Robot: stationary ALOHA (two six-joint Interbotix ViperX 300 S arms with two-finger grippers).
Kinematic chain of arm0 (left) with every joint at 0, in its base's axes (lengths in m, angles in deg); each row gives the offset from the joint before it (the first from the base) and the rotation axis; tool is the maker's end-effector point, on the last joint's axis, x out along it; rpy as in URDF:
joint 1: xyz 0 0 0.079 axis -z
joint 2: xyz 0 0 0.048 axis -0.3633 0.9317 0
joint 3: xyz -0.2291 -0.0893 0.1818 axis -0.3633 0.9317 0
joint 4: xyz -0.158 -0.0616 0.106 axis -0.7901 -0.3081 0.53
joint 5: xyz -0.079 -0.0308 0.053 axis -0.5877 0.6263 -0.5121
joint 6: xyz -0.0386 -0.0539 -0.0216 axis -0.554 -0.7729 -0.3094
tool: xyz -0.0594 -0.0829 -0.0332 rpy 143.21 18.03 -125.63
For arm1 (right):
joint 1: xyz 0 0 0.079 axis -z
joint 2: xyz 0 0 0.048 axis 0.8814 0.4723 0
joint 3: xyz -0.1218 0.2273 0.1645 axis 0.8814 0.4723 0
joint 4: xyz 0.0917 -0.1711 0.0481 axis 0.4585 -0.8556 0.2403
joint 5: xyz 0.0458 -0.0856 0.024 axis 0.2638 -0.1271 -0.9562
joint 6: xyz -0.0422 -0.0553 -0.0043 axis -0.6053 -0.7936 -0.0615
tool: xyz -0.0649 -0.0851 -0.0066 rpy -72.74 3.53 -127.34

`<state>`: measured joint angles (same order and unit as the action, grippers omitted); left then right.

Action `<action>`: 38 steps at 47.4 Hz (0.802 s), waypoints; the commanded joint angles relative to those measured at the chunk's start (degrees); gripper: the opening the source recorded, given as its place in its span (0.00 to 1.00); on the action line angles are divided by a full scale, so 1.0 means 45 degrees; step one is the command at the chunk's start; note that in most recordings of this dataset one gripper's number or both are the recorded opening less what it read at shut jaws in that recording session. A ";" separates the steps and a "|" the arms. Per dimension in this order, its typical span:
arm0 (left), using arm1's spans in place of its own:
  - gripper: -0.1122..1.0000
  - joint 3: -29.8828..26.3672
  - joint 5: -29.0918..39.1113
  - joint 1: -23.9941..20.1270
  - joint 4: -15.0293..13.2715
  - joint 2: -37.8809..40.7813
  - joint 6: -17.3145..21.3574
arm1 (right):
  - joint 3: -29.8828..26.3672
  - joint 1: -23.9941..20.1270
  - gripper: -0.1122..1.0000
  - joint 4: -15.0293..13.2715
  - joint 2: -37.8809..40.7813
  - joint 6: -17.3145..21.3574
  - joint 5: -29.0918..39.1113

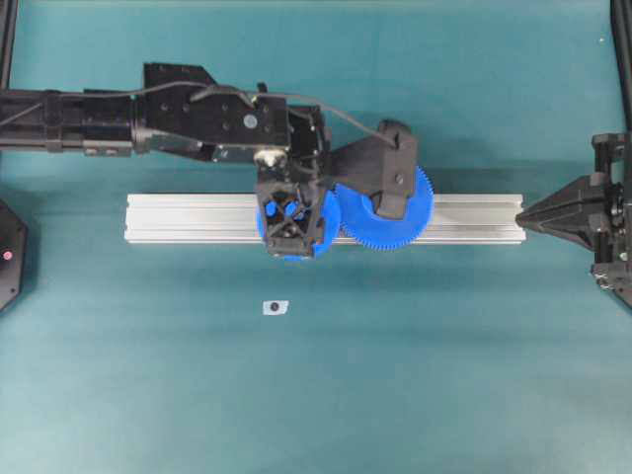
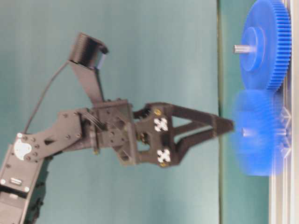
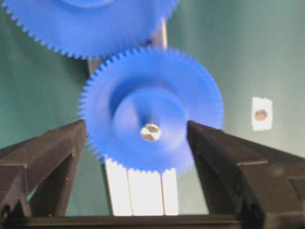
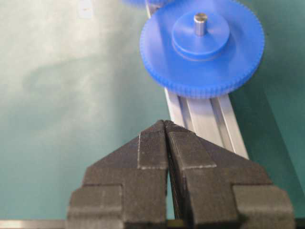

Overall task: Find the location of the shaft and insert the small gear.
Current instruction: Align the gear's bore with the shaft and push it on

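Flanking the small gear point(image 3: 151, 110) seated on the shaft point(image 3: 150, 132), our left gripper point(image 3: 138, 157) stands apart; we should withdraw straight, right gripper point(image 4: 166, 125) pressed together.

Left wrist-mounted view: the small gear point(image 3: 151, 109) sits centred between the two black fingers point(image 3: 45, 157) of the left claw point(image 3: 143, 143), blurred. In view, the left fingertip meets its toothed rim and the right finger overlaps it; the claw is spread wide. A silvery shaft point(image 3: 150, 132) end shows in the gear's hub centre. The gear lies over the ribbed aluminium rail point(image 3: 143, 191), which runs toward the camera. The larger blue gear point(image 3: 86, 24) fills the upper left, its teeth just beside the small gear's. A white tag point(image 3: 261, 114) with a dark dot lies on the green table point(image 3: 248, 52) to the right.
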<state>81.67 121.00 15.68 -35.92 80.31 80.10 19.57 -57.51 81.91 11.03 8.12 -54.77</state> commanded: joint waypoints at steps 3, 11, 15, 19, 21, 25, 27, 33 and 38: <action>0.83 -0.0488 -0.0020 0.0117 0.0059 -0.0508 -0.0020 | -0.0117 0.0039 0.13 0.0000 0.0059 0.0078 -0.0059; 0.82 -0.0488 -0.0020 0.0117 0.0059 -0.0566 -0.0039 | -0.0117 0.0039 0.13 -0.0020 0.0059 0.0078 -0.0059; 0.82 -0.0488 0.0000 0.0117 0.0059 -0.0547 -0.0059 | -0.0098 0.0039 0.13 0.0000 0.0059 0.0078 -0.0059; 0.82 -0.0488 0.0020 0.0117 0.0078 -0.0527 -0.0078 | -0.0117 0.0039 0.13 0.0000 0.0059 0.0098 -0.0039; 0.82 -0.0469 0.0039 0.0117 0.0059 -0.0527 -0.0059 | -0.0117 0.0039 0.13 0.0000 0.0059 0.0098 -0.0059; 0.82 -0.0469 0.0098 0.0117 0.0059 -0.0508 -0.0078 | -0.0098 0.0039 0.13 0.0000 0.0059 0.0098 -0.0039; 0.82 -0.0469 0.0098 0.0117 0.0059 -0.0508 -0.0098 | -0.0117 0.0039 0.13 0.0000 0.0059 0.0098 -0.0059; 0.82 -0.0488 0.0254 0.0156 0.0059 -0.0508 -0.0137 | -0.0117 0.0039 0.13 0.0000 0.0059 0.0098 -0.0039; 0.82 -0.0508 0.0527 0.0176 0.0059 -0.0547 -0.0156 | -0.0098 0.0039 0.13 0.0000 0.0059 0.0098 -0.0059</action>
<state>80.87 122.85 16.21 -35.92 80.13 79.48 19.66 -57.51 82.00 10.94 8.12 -54.68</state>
